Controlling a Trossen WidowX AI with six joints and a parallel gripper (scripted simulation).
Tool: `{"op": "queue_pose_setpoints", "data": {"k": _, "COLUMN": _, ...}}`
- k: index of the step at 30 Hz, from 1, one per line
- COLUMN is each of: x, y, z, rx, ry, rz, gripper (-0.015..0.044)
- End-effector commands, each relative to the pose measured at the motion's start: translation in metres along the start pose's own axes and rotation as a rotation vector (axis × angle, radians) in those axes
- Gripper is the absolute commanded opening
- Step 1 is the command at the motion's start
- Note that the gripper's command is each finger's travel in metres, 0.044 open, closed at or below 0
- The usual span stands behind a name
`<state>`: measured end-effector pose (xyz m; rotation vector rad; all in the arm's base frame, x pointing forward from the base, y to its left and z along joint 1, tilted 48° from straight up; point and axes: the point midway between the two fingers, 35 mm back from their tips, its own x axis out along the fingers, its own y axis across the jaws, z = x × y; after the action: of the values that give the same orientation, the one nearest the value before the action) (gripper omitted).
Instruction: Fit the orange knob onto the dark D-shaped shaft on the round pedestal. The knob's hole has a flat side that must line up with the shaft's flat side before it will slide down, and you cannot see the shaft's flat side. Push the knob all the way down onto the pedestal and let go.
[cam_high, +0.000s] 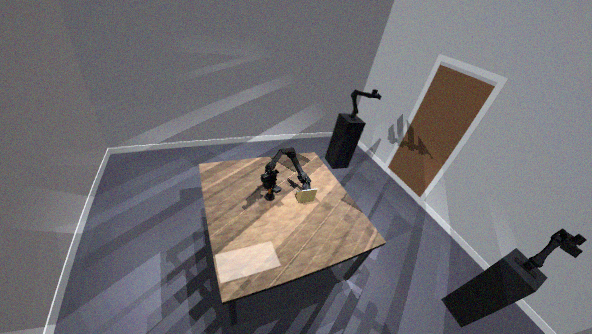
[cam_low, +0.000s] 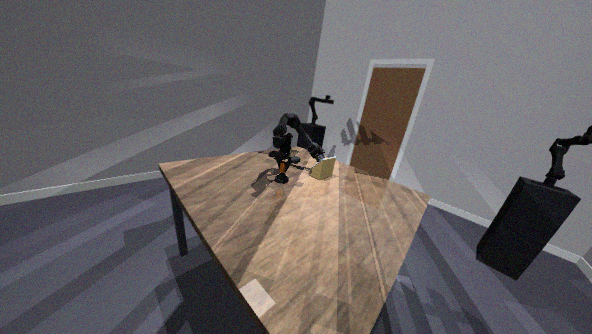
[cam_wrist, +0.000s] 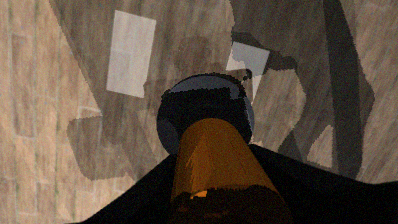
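My gripper (cam_high: 270, 188) (cam_low: 283, 162) (cam_wrist: 212, 156) is shut on the orange knob (cam_high: 270, 192) (cam_low: 282, 168) (cam_wrist: 212, 142), pointing down. The dark fingers flank the knob in the wrist view. The round dark pedestal (cam_high: 270, 198) (cam_low: 281, 178) (cam_wrist: 200, 83) stands on the table directly under the knob. In the wrist view the knob's far end overlaps the pedestal's middle. The D-shaped shaft is not visible; the knob and dark shading hide it. I cannot tell whether the knob's lower end touches the pedestal or stands a little above it.
A yellowish block (cam_high: 306, 196) (cam_low: 323, 169) stands right of the pedestal, beside the arm's base. A pale sheet (cam_high: 247, 261) (cam_low: 257, 297) lies near the wooden table's near edge. Two other arms stand on black stands off the table. Shadows cross the table.
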<state>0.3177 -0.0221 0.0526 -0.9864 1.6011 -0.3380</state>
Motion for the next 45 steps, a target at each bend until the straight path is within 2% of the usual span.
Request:
{"op": "queue_pose_setpoints", "data": {"k": 1, "x": 0.0012, "y": -0.0001, "z": 0.0004, "rx": -0.006, "ry": -0.003, "rz": -0.002, "gripper": 0.0000}}
{"op": "queue_pose_setpoints", "data": {"k": 15, "x": -0.0040, "y": 0.0011, "z": 0.0005, "rx": -0.015, "ry": -0.003, "rz": -0.002, "gripper": 0.0000}}
{"op": "queue_pose_setpoints", "data": {"k": 22, "x": -0.0035, "y": 0.0019, "z": 0.0016, "rx": -0.215, "ry": -0.003, "rz": -0.002, "gripper": 0.0000}}
{"op": "queue_pose_setpoints", "data": {"k": 45, "x": 0.0008, "y": 0.0007, "z": 0.0005, "rx": -0.215, "ry": -0.003, "rz": -0.002, "gripper": 0.0000}}
